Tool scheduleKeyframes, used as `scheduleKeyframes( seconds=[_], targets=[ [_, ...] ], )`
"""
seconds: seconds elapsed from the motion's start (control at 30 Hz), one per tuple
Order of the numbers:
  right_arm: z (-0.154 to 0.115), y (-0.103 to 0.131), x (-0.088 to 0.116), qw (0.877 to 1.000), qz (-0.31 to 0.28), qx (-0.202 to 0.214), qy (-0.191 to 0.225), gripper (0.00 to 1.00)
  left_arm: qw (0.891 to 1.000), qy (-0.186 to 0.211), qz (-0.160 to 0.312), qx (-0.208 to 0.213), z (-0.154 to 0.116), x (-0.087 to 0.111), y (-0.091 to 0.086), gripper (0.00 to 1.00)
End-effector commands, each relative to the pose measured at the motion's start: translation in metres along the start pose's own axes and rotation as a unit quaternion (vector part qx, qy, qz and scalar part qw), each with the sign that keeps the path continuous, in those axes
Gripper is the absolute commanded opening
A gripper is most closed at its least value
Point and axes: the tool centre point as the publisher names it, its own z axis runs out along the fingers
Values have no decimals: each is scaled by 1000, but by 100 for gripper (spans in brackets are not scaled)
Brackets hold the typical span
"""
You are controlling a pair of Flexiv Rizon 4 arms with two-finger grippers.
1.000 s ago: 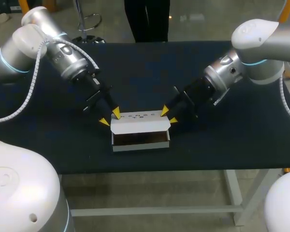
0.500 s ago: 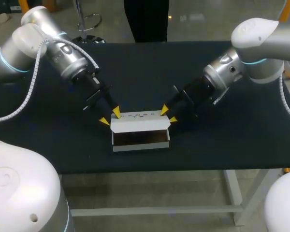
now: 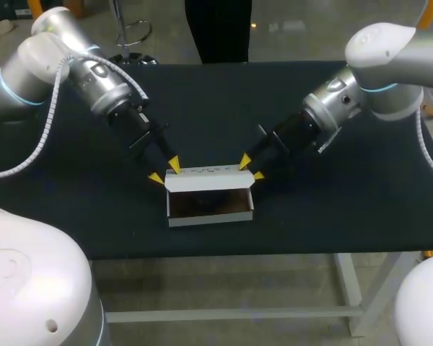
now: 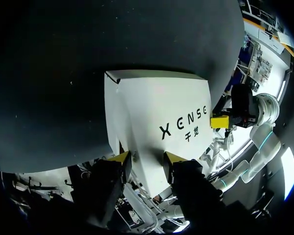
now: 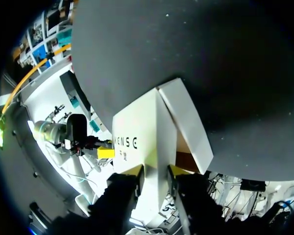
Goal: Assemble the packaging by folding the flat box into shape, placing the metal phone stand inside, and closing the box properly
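A white cardboard box lies near the table's front middle, its dark brown inside facing the front edge. I cannot make out a metal stand in it. Its lid stands tilted over the back. My left gripper is shut on the lid's left end and my right gripper on its right end. In the left wrist view the printed lid runs ahead from between the fingers of the left gripper. In the right wrist view the lid sits between the yellow tips of the right gripper, the brown inside beside it.
The black table carries nothing else. Its front edge runs just below the box. Both arms slant in from the back corners and meet over the box.
Both grippers have drawn slightly up with the lid's ends. The box body has stayed where it was.
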Motion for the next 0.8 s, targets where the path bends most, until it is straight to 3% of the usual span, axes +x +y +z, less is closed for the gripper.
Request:
scheduleKeyframes(
  seconds=[0.03,0.8],
  targets=[
    [1,4,5,1000,1,8,-3,36,1000,-3,-4,-7,-2,5,-3,45],
    [0,4,12,1000,2,18,-8,35,999,29,-36,-25,-5,13,-5,43]
  ],
)
